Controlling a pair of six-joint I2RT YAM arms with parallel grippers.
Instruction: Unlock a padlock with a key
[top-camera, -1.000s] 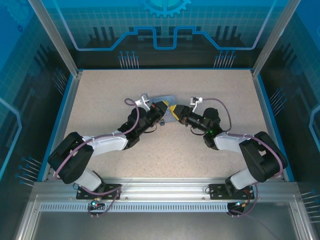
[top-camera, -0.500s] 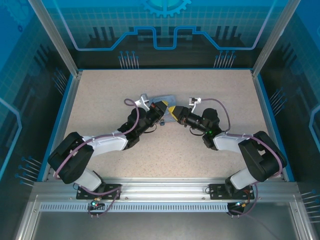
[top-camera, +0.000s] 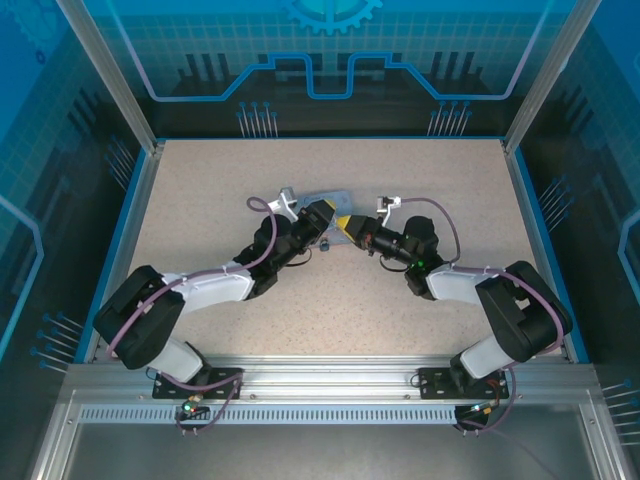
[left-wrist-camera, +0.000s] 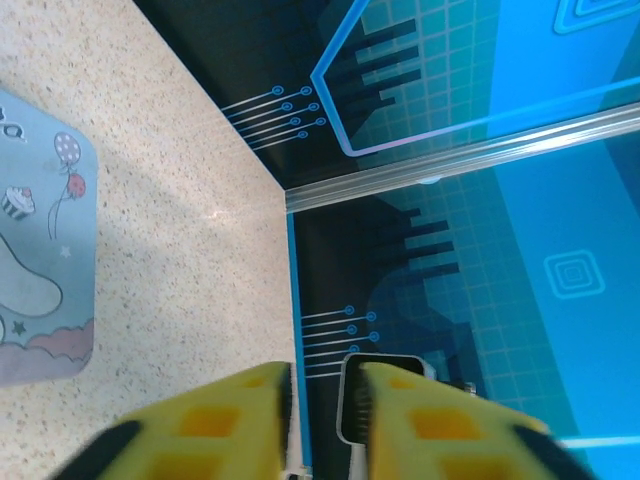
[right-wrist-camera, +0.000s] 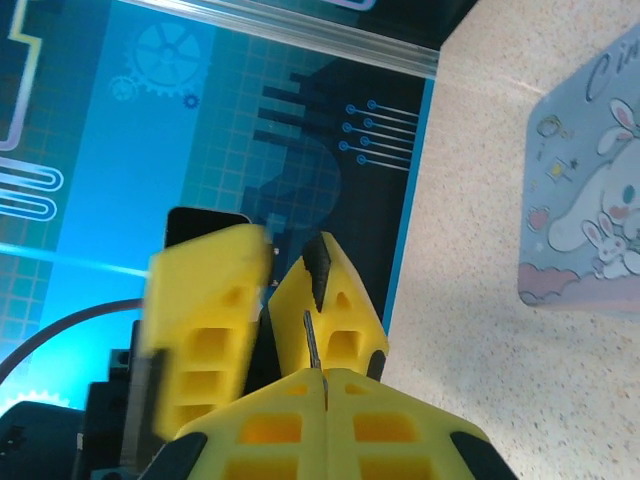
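We are holding the right end effector (right-wrist-camera: 325, 385) closed, its two yellow fingers pressing together on a thin metal blade, the key (right-wrist-camera: 311, 340), which is sticking straight out from the seam between them; the key's tip is pointing at a small dark piece that may be the padlock (right-wrist-camera: 318, 268), sitting at the inner edge of one finger of our left end effector (right-wrist-camera: 268, 295), though we cannot tell for sure; the left fingers are standing apart, with the background showing through the narrow gap; from above, the two end effectors are meeting tip to tip over the middle of the speckled tabletop (top-camera: 420, 180); the pastel cartoon tin (top-camera: 331, 194) is lying flat just behind them, its near edge partly covered by the left end effector; both arms are reaching in from the near corners, elbows bending outward.
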